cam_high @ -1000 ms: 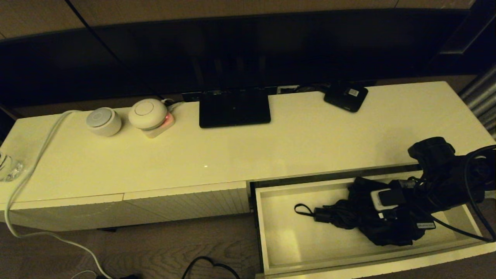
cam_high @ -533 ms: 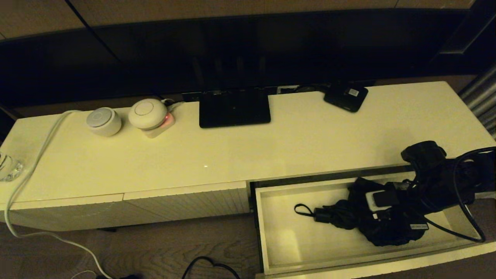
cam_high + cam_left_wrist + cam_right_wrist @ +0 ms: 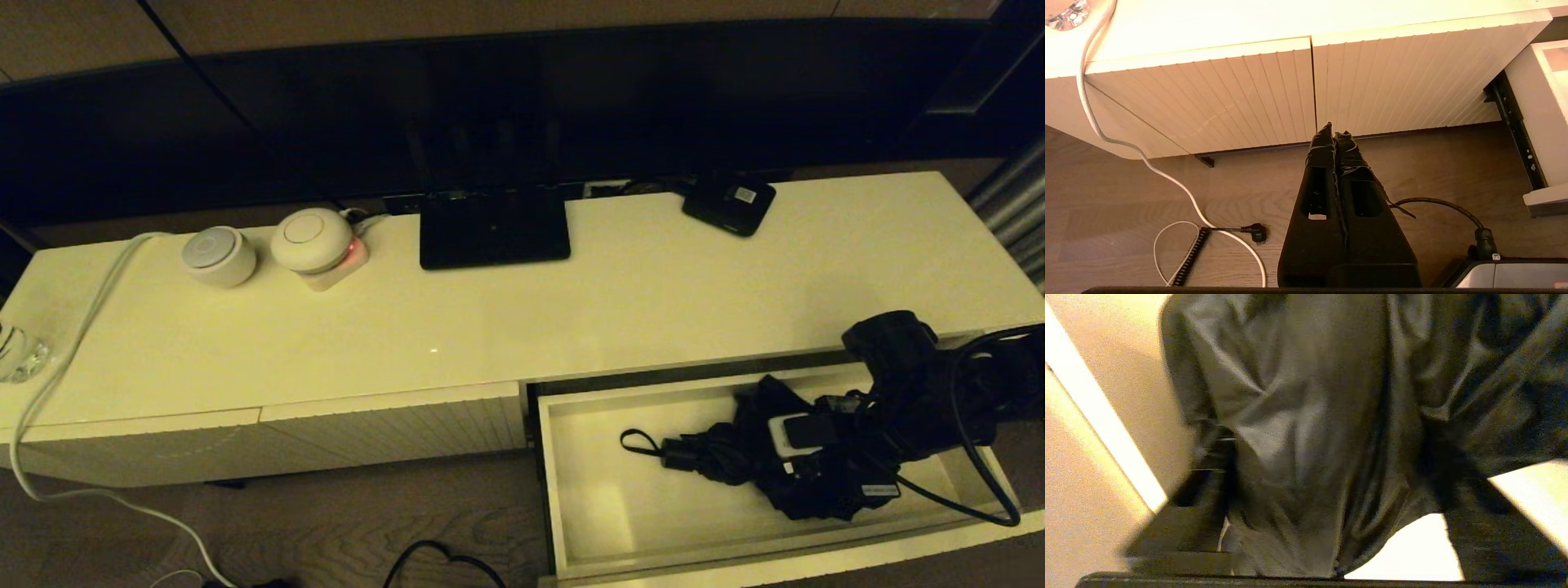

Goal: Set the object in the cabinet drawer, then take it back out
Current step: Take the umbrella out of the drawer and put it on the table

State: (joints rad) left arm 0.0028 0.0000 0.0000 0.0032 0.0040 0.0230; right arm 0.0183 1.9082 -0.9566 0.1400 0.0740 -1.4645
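Note:
The cabinet drawer stands pulled out at the lower right. The black umbrella lies inside it, handle and wrist loop pointing left. My right gripper reaches down into the drawer over the bunched fabric. In the right wrist view its fingers stand wide apart and open, with umbrella fabric filling the gap between them. My left gripper is shut and empty, parked low over the floor before the ribbed panels.
On the cabinet top sit a flat black box with a white label, a dark screen base, two round white devices and a glass. Cables lie on the floor.
My right arm has moved down and a little left, deeper into the drawer onto the umbrella's fabric. The umbrella's handle and loop have stayed where they were.

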